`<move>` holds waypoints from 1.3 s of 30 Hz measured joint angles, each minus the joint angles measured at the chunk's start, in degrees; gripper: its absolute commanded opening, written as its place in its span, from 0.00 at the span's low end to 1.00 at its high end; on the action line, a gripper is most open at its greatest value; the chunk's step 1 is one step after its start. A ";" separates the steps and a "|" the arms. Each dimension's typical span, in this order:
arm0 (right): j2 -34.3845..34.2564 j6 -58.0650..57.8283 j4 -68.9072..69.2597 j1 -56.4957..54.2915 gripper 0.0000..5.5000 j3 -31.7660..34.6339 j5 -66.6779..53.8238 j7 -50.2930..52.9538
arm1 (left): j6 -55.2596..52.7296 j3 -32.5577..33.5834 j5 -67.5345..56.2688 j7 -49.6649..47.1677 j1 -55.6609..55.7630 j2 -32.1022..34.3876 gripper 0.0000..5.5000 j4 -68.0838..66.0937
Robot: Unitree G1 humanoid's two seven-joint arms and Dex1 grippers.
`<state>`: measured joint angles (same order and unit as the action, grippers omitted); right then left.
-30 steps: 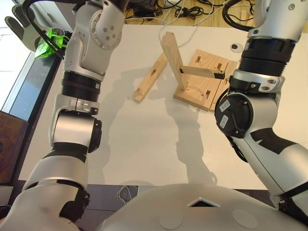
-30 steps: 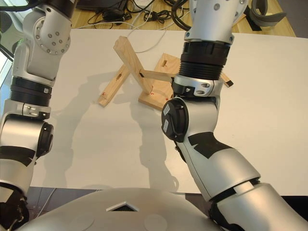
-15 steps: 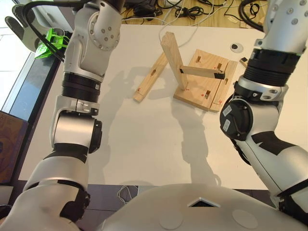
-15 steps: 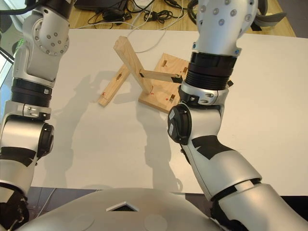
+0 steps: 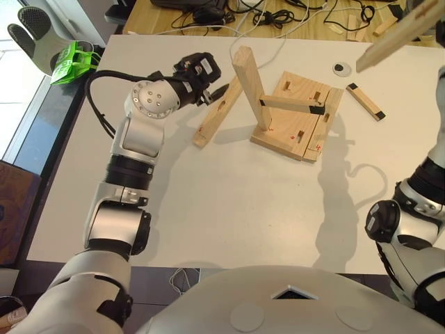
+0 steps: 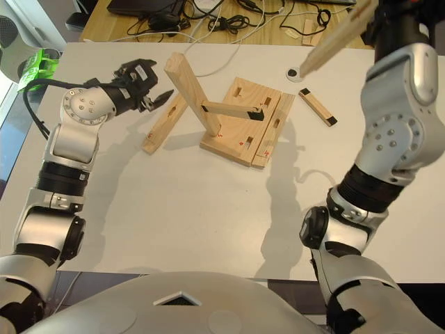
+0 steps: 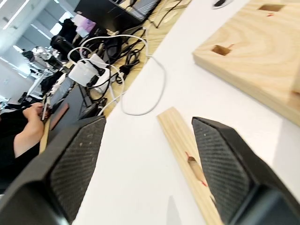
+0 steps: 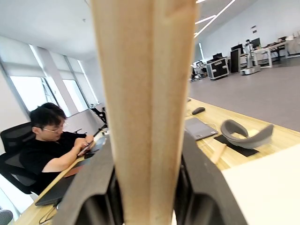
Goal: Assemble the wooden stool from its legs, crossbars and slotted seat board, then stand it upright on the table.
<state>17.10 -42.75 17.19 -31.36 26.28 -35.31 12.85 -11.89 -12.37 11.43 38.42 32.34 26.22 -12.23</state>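
Left tool (image 7: 147, 164) part open, right by far end of loose leg (image 5: 217, 115) lying flat on table (image 5: 208, 209) beside seat board (image 5: 295, 115). Right tool (image 8: 145, 187) clamped on second leg (image 5: 400, 35), up high. Wood's probably light, stiff, kinda slick, so grab mid-length, clear of slot.

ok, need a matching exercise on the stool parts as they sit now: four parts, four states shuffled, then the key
Parts
1. leftmost leg
2. middle leg
3. rightmost leg
4. loose crossbar

States
a. held in the air by the right gripper
b. flat on the table, right of the seat board
c. stands on the seat board
d. flat on the table by the open left gripper

Pairs: 1-d, 2-c, 3-a, 4-b
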 measured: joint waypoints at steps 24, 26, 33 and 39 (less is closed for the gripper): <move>-2.25 -5.88 -7.95 22.35 0.18 13.74 -33.30 -12.86 | -22.69 -5.72 -6.11 2.17 -7.03 -4.92 0.62 24.63; -1.82 -5.36 -8.47 22.33 0.18 13.13 -33.30 -13.56 | -24.79 -6.22 -6.85 2.09 -7.31 -5.74 0.62 26.60; -0.40 -1.38 -11.79 19.74 0.18 9.94 -30.42 -15.26 | -30.15 -8.57 -8.78 3.02 -8.82 -5.29 0.62 29.58; 1.72 0.15 -13.51 19.30 0.18 7.43 -26.96 -18.58 | -34.88 -9.00 -11.69 3.46 -9.93 -4.37 0.62 31.80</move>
<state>18.82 -42.60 3.68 -12.06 33.71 -62.27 -5.73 -46.77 -21.37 -0.27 41.88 22.42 21.85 19.57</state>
